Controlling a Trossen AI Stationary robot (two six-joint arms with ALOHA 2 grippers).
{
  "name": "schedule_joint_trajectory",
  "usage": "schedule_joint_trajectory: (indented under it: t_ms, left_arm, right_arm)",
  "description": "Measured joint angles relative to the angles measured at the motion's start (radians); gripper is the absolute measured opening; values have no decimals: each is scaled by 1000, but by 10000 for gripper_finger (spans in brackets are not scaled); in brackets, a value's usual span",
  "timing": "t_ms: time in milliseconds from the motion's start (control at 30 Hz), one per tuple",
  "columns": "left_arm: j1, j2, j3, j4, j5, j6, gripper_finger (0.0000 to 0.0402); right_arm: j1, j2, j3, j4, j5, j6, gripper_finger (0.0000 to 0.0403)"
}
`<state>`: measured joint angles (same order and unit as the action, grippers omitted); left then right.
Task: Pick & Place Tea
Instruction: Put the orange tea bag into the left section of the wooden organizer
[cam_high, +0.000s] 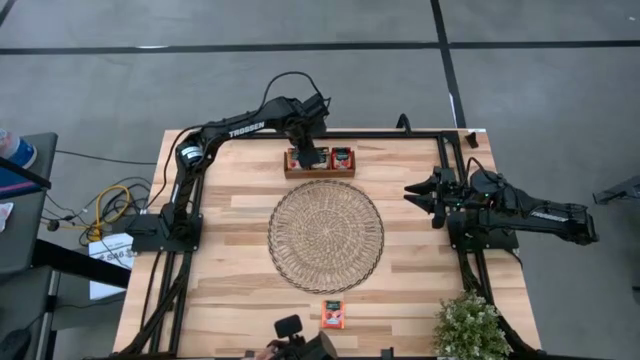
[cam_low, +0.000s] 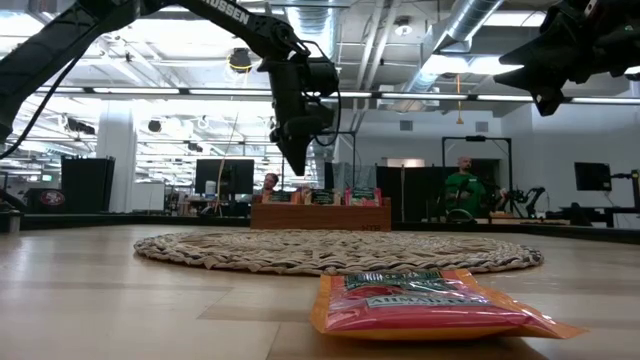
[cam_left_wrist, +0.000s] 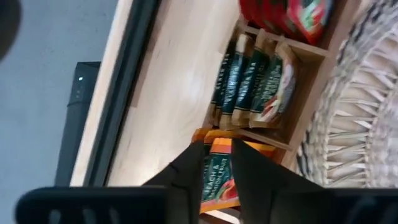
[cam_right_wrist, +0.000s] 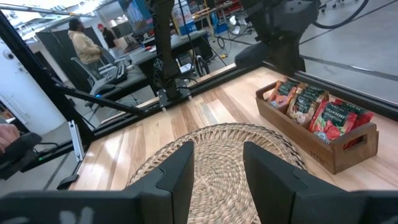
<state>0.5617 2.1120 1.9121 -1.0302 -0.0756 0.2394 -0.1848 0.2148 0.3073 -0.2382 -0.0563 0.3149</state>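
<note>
One red-orange tea sachet (cam_high: 333, 314) (cam_low: 420, 300) lies flat on the table near its front edge. More tea sachets stand on edge in the wooden tray (cam_high: 320, 172) (cam_right_wrist: 348, 149) at the far middle: red ones (cam_left_wrist: 280, 12), dark green ones (cam_left_wrist: 252, 78) and orange ones (cam_left_wrist: 214, 177). My left gripper (cam_left_wrist: 216, 155) (cam_low: 298, 168) hangs above the tray's left end, pointing steeply down. Its fingers stand slightly apart, and an orange sachet in the tray shows through the gap. Nothing hangs from it in the low view. My right gripper (cam_right_wrist: 217, 162) (cam_high: 415, 192) waits open, raised over the table's right side.
A large round woven mat (cam_high: 325, 235) covers the table's middle, between the tray and the loose sachet. A potted plant (cam_high: 470, 325) stands at the near right corner. A small camera (cam_high: 290, 330) sits at the front edge. People (cam_low: 465, 185) are in the room behind.
</note>
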Motion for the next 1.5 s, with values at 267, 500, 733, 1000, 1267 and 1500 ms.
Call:
schedule_joint_trajectory:
  t_ms: [267, 500, 733, 1000, 1267, 1500]
  left_arm:
    - [-16, -51, 7, -11, -148, -5, 108]
    - [-109, -178, 95, -192, 69, -233, 108]
    - [-366, -248, 98, -261, 220, -406, 108]
    - [-671, -179, 96, -194, 165, -471, 108]
    - [-807, -78, 97, -128, 147, -657, 108]
    - [-859, 13, 97, -85, 131, -677, 115]
  right_arm:
    - [0, 0, 0, 0, 0, 0, 130]
    - [0, 0, 0, 0, 1, 0, 130]
    - [0, 0, 0, 0, 1, -5, 130]
    - [0, 0, 0, 0, 1, -1, 130]
    - [0, 0, 0, -2, 1, -1, 130]
    - [1, 0, 0, -18, 1, -1, 130]
